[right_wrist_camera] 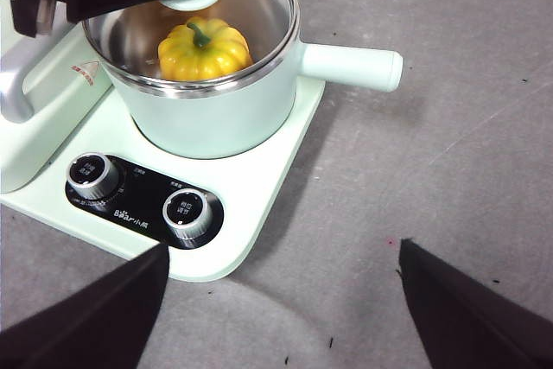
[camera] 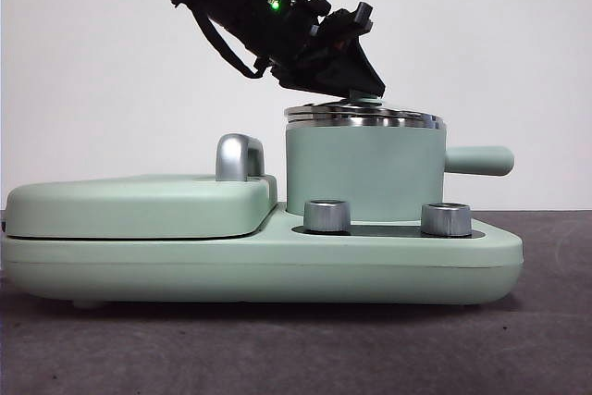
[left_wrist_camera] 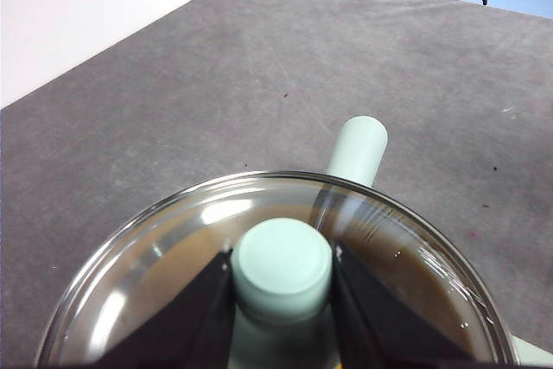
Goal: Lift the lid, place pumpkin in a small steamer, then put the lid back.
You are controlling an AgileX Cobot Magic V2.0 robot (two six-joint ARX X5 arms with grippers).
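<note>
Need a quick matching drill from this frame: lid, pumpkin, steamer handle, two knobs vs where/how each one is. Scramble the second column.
Column 1
1. lid
2. pumpkin
3. steamer handle
4. two control knobs

Column 2
A. on the black panel at the front of the base
B. inside the small steamer, under the glass
C. knob pinched between the left gripper jaws, over the pot rim
D. pointing out sideways from the pot, nothing touching it

Pairs: 1-C, 2-B, 3-D, 4-A

The right gripper is open and off to the side above the table.
</note>
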